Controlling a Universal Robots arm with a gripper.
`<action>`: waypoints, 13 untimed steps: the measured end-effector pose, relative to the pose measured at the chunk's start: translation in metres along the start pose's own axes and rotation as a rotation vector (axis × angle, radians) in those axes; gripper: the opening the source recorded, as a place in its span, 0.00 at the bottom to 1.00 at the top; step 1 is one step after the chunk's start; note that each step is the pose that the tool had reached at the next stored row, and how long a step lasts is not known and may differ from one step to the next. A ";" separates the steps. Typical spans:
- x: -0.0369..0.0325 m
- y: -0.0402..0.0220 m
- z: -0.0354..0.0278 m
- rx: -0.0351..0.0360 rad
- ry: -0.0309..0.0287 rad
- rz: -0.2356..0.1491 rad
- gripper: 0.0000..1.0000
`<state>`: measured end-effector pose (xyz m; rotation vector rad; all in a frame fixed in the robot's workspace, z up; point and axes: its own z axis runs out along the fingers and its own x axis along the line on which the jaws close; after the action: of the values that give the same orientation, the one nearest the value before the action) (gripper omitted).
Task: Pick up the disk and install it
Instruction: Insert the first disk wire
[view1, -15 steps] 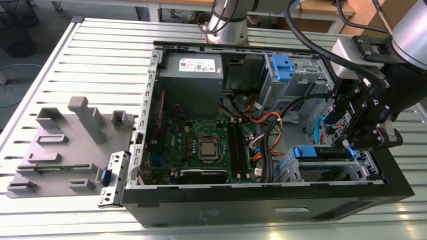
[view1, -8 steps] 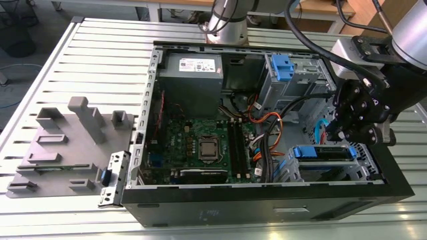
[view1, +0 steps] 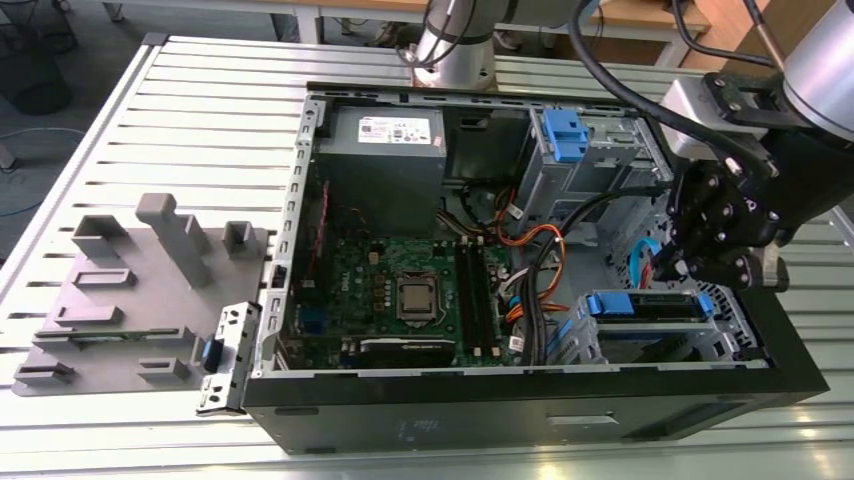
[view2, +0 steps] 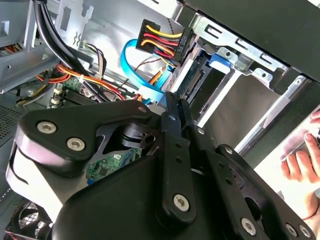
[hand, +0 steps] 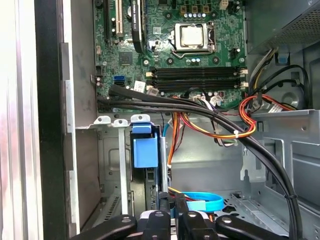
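Exterior view puts the gripper (view1: 683, 272) down inside the open computer case (view1: 534, 405), in the corner on the exterior view's right. The disk (view1: 650, 307) lies just below its fingertips, a little toward the exterior view's left. It is not on the table or in the air. It sits in the lower drive cage (view1: 747, 345) against the case's front wall, with its blue bracket facing up at me. From where that camera looks, its long axis runs across the picture, along the front wall.

In the first wrist view the disk (hand: 150, 180) shows edge-on, standing in its slot with the blue tab at its far end. The gripper (hand: 171, 218) is close beside the near end and roughly in line with that long edge. I cannot say whether metal touches metal there.

In the second wrist view the gripper (view2: 176, 103) has its fingers (view2: 170, 120) drawn together with hardly a slit between them, and I see nothing pinched in that slit. The disk's connector end (view2: 196, 80) lies just ahead of the tips, beside a light blue ribbon cable (view2: 131, 70).

With one arm on the job, my read is that the disk is already in its bay, or very nearly. The gripper is nosed up to its end, not carrying it.
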<state>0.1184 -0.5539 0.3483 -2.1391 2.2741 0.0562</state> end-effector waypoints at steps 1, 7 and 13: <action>0.0015 0.0004 0.0000 0.0014 0.0002 0.000 0.16; 0.0092 0.0032 0.0023 0.0183 -0.0011 -0.003 0.16; 0.0115 0.0049 0.0043 0.0239 -0.0013 -0.005 0.16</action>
<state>0.1128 -0.5649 0.3436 -2.1327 2.2568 0.0301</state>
